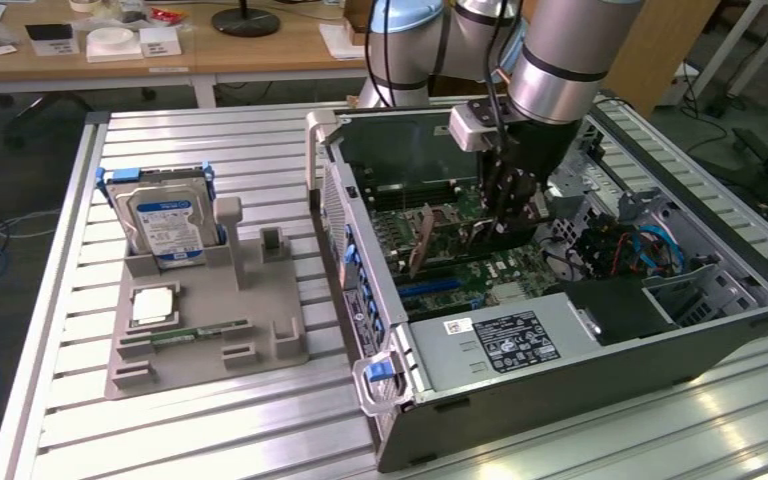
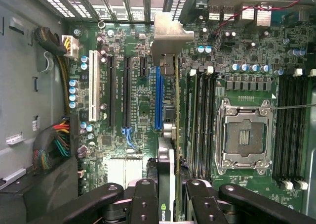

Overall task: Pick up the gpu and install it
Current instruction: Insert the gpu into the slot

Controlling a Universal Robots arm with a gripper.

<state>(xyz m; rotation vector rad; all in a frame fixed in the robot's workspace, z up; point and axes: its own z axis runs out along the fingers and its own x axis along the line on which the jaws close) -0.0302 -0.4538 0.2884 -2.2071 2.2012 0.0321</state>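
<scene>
The gpu (image 1: 423, 240) stands on edge inside the open computer case (image 1: 704, 330), its pinkish-brown bracket showing, low over the motherboard (image 1: 491, 275). My gripper (image 1: 507, 225) reaches down into the case and is shut on one end of it. In the wrist view the gpu (image 2: 176, 100) appears edge-on between the fingers (image 2: 148, 197). Its metal bracket (image 2: 170, 33) is at the grilled case wall. The card runs along the blue slot (image 2: 158, 95), beside the RAM slots (image 2: 200, 120). I cannot tell whether it sits in a slot.
On the exterior view's left, a grey holder (image 1: 264, 340) carries a silver hard drive (image 1: 164, 220), a CPU (image 1: 155, 303) and a green RAM stick (image 1: 204, 332). Cable bundles (image 2: 54, 145) and the CPU socket (image 2: 244, 137) flank the card. A desk (image 1: 157, 55) stands behind the table.
</scene>
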